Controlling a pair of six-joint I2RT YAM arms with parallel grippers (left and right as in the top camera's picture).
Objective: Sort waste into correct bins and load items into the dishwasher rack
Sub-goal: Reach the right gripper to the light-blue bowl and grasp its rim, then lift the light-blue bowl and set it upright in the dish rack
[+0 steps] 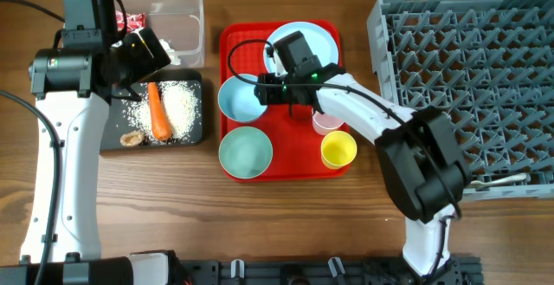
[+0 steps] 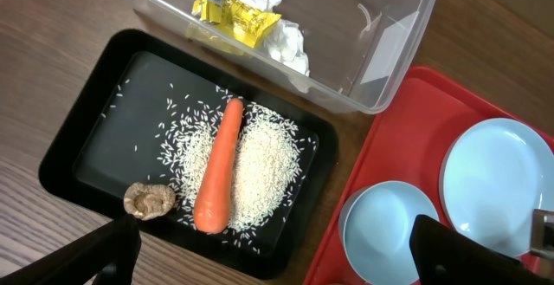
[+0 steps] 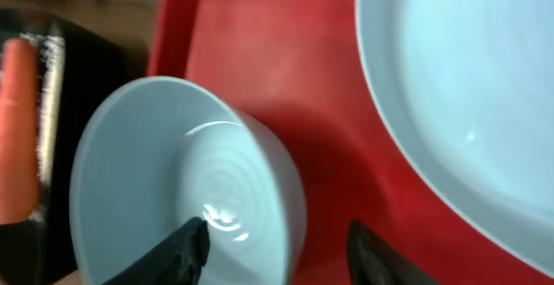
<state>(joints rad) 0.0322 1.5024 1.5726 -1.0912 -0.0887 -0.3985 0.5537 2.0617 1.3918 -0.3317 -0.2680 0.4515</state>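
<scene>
My right gripper [image 1: 262,91] [image 3: 277,243] straddles the rim of a light-blue bowl [image 1: 240,100] [image 3: 173,172] on the red tray [image 1: 232,41]. One finger is inside the bowl and one outside, and both stand apart from its wall. On the same tray are a plate [image 1: 305,41], a second bowl [image 1: 245,152], a pink cup [image 1: 327,123] and a yellow cup [image 1: 338,148]. My left gripper [image 1: 145,53] [image 2: 281,263] hangs open and empty above the black tray [image 2: 86,120], which holds the carrot [image 2: 216,177], rice [image 2: 264,168] and a brown lump [image 2: 149,200].
The clear tub [image 2: 389,51] behind the black tray holds a yellow wrapper [image 2: 234,12] and white tissue [image 2: 286,42]. The grey dishwasher rack [image 1: 467,77] fills the right side. Bare wooden table lies along the front.
</scene>
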